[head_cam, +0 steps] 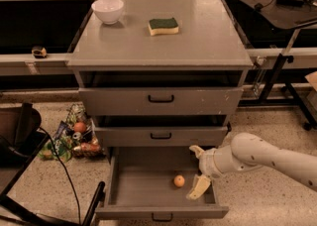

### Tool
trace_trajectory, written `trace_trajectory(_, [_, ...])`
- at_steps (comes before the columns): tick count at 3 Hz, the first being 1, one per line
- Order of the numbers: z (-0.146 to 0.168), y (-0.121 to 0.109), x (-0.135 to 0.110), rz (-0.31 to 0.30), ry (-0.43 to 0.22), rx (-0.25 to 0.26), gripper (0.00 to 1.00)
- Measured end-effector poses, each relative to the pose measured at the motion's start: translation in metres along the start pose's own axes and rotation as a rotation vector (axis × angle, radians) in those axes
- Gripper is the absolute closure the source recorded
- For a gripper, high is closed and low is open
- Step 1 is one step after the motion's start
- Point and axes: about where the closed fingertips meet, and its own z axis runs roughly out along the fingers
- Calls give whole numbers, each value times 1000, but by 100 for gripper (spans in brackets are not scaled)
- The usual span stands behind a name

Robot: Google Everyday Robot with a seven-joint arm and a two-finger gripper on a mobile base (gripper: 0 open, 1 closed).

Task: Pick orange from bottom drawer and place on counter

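The orange (179, 181) lies on the flat grey floor of the open bottom drawer (138, 183), right of its middle. My gripper (197, 170) hangs over the drawer's right part, just right of the orange and apart from it. It is open: one pale finger (199, 188) points down toward the front and the other sits up near the drawer's back. The counter (208, 36) is the grey top of the cabinet above.
A white bowl (108, 10) and a yellow-green sponge (164, 26) sit on the counter. A heap of colourful groceries (74, 137) lies on the floor left of the cabinet. A black cable and a dark chair base (20, 136) are at the lower left.
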Motion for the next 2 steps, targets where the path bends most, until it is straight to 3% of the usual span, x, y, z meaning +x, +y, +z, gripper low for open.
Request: trace_trajectory(2, [57,-22,100,-11,-101,9,0])
